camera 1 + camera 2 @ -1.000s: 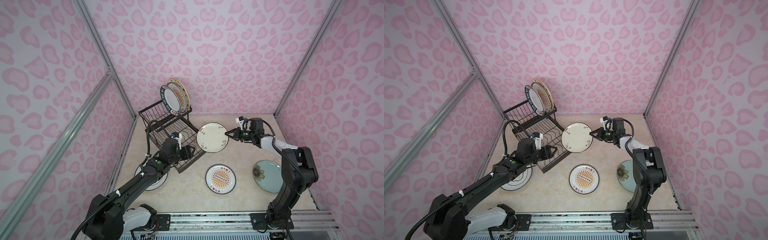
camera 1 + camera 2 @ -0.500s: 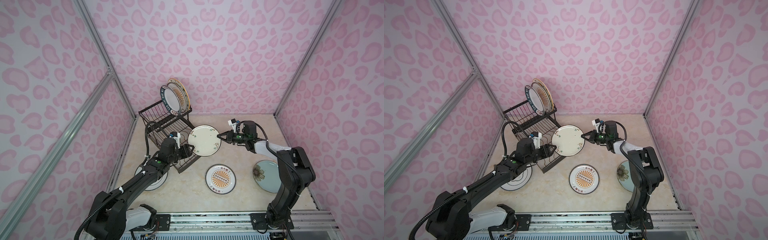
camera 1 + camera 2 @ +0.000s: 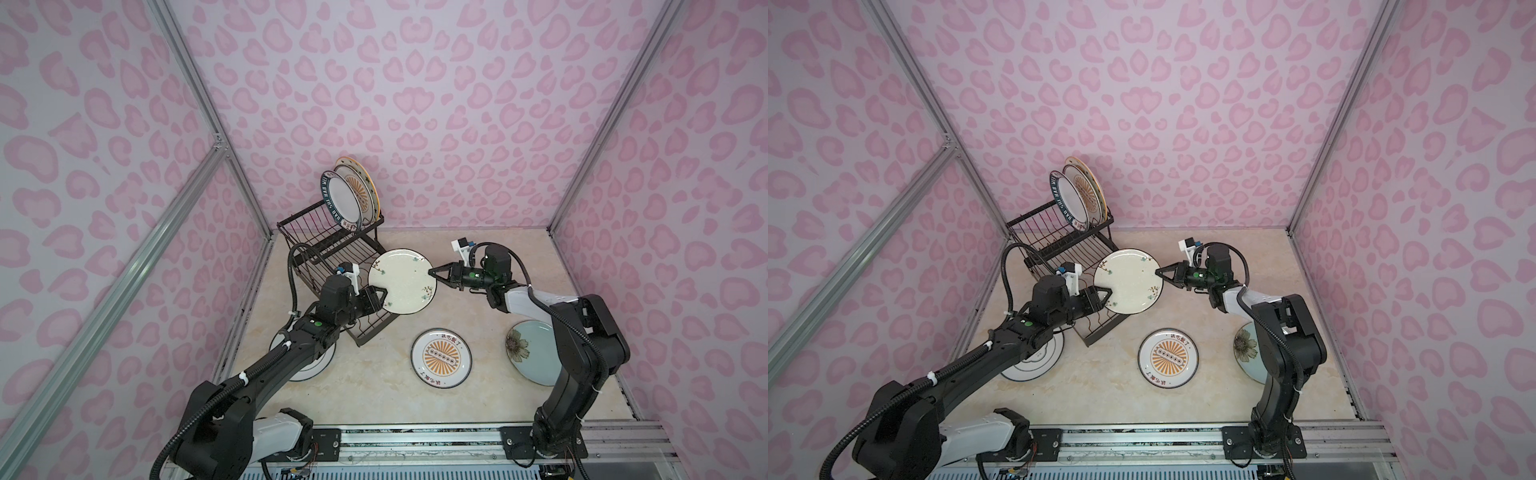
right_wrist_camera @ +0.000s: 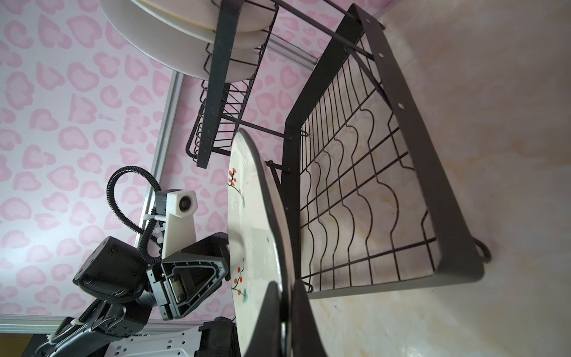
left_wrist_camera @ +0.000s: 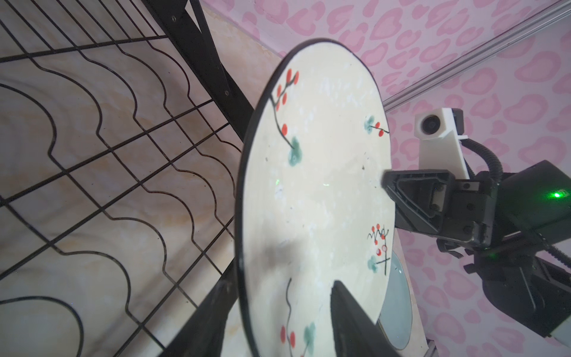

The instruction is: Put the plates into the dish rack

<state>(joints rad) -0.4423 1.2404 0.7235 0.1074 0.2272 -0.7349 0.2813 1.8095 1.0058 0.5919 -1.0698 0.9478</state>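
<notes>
Right claw is pinching the rim of the floral plate, jaws clamped flat against both faces. You can see that best in the right wrist view. It's holding the plate up on edge, tilted a bit, clear of the table.

Left claw is reaching in from the other side and straddling the opposite rim, one finger on each side. Its jaws are sitting roughly half open. In the left wrist view there's a gap showing between the front finger and the plate face. Can't tell if the back finger is touching.

The plate is hanging right beside the rack, over the edge of its wavy-wire tray, and isn't sitting in any slot.

Two plates are standing upright in the top tier, a lettered one in front of a sunburst one.

Three more are lying flat on the table: another sunburst near the middle, a blue-green one partly under the right arm, and a white one partly under the left arm.
</notes>
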